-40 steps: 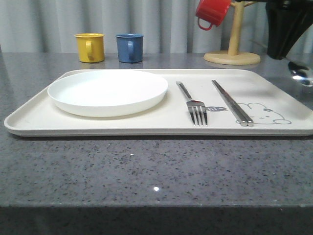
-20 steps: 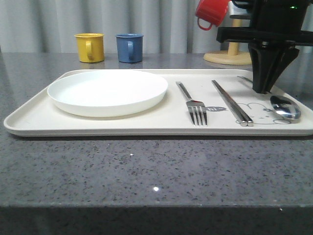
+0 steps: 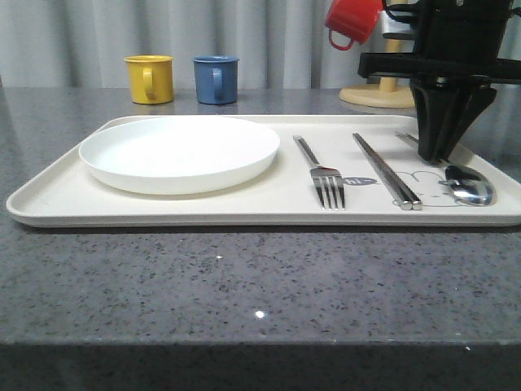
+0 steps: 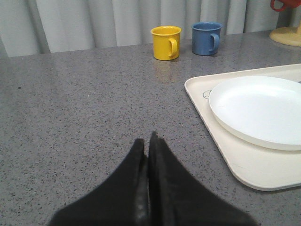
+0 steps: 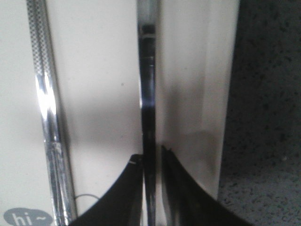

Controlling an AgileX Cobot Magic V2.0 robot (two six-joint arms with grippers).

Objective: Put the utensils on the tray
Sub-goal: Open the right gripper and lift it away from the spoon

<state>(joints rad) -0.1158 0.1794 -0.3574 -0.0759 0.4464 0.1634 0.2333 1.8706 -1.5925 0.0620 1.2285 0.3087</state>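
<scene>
The cream tray point(image 3: 49, 199) carries a fork point(image 3: 321, 171), a pair of chopsticks point(image 3: 387, 171) and, at its right end, a spoon point(image 3: 472, 186) lying flat. My right gripper point(image 3: 435, 156) stands point-down over the spoon's handle. In the right wrist view the handle point(image 5: 148, 94) runs between the fingers of this gripper point(image 5: 151, 153). One finger touches it and a thin gap shows at the other, so the jaws are slightly open. The chopsticks point(image 5: 47, 117) lie beside it on the tray point(image 5: 103, 70). My left gripper point(image 4: 148, 139) is shut and empty over the grey table, left of the tray point(image 4: 244, 165).
A round white plate point(image 3: 179, 153) fills the tray's left half. Yellow point(image 3: 151, 79) and blue point(image 3: 216, 79) mugs stand behind the tray. A red mug point(image 3: 354, 20) hangs on a wooden stand point(image 3: 387, 94) at the back right. The tray's right rim is close to the spoon.
My right arm came in from the right with the spoon and lowered it onto the tray's right end. The spoon now lies flat and the fingers have eased apart.
</scene>
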